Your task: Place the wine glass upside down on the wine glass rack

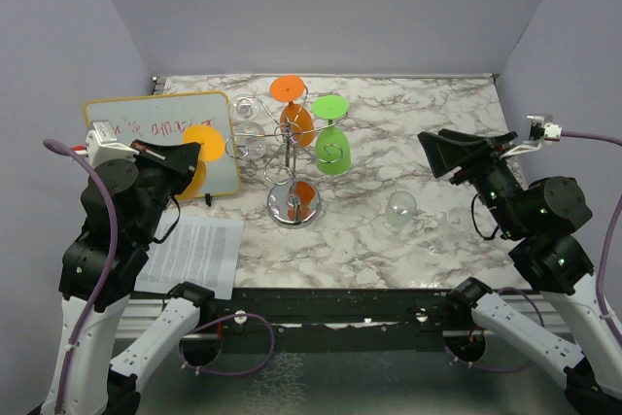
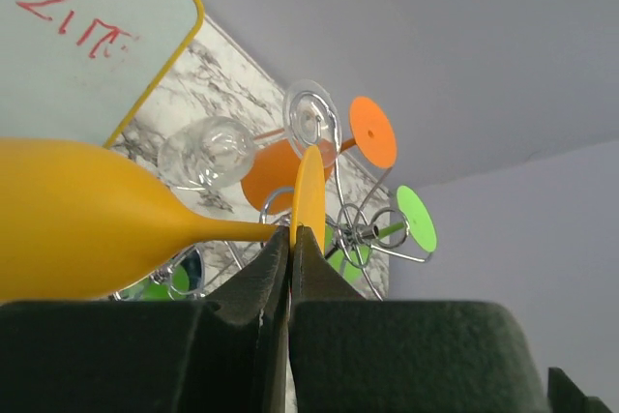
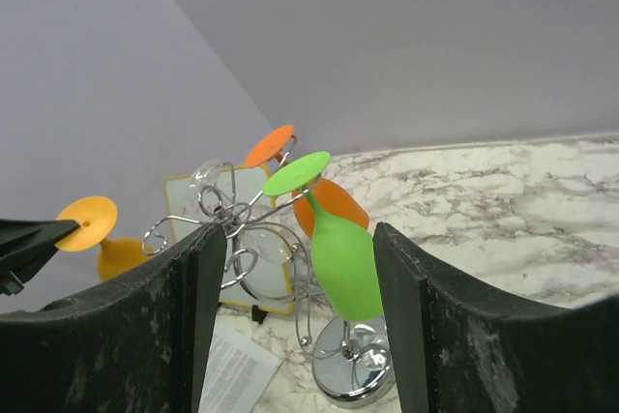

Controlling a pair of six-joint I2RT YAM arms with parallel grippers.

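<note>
My left gripper [image 2: 290, 235] is shut on the flat foot of a yellow wine glass [image 2: 77, 220], which hangs upside down with its bowl toward the table. In the top view that yellow wine glass [image 1: 205, 141] hangs in the left gripper [image 1: 185, 156], left of the chrome wine glass rack [image 1: 292, 203] and apart from it. The wine glass rack [image 3: 360, 374] carries an orange glass [image 1: 294, 119], a green glass [image 3: 345, 263] and a clear glass [image 1: 244, 110], all upside down. My right gripper [image 1: 429, 150] stands open to the right of the rack, with nothing between its fingers.
A yellow-framed whiteboard [image 1: 146, 123] leans at the back left, right behind the held glass. A printed sheet [image 1: 190, 255] lies at the front left. A clear glass [image 1: 399, 209] stands on the marble table [image 1: 428, 104] between the rack and the right arm.
</note>
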